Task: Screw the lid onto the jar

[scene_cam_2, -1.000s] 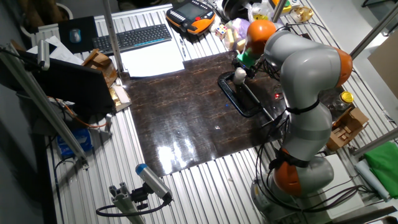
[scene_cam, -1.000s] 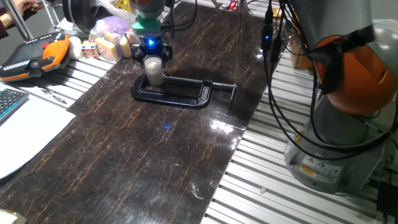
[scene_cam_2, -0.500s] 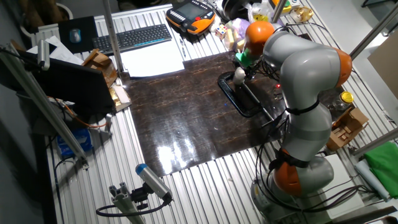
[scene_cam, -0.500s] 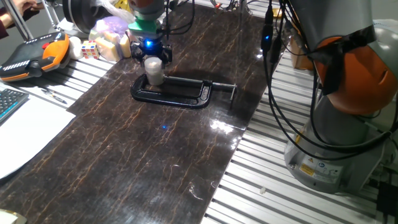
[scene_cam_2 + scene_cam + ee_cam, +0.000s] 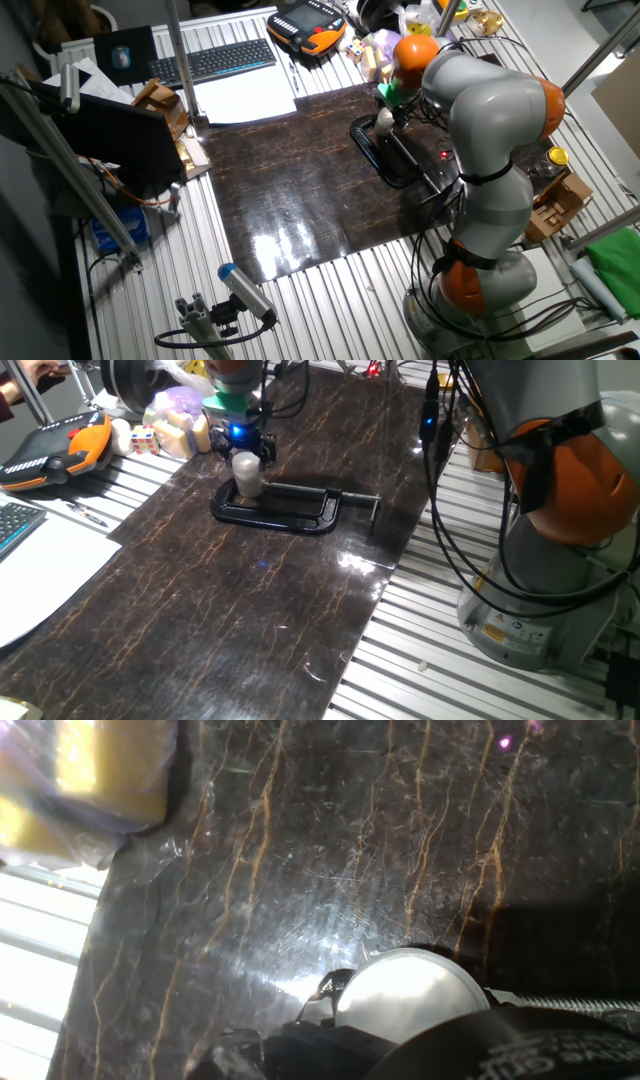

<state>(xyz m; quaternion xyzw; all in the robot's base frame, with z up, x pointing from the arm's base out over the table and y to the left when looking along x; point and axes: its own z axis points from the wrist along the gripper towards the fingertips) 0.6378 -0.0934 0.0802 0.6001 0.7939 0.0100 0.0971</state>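
Lid (image 5: 410, 995) sits on jar (image 5: 249, 481), held in the clamp (image 5: 285, 510), just below and in front of gripper (image 5: 240, 448). Jaws off the lid; width unclear. Tightness unclear; likely mostly done.

One jar (image 5: 248, 481) is counted, with one lid (image 5: 246, 461) on it. One black C-clamp (image 5: 285, 510) is seen. One hand (image 5: 240, 438) is counted. One keyboard (image 5: 212, 62), one orange pendant (image 5: 55, 448), and one Rubik's cube are seen on the desk (image 5: 260, 600).
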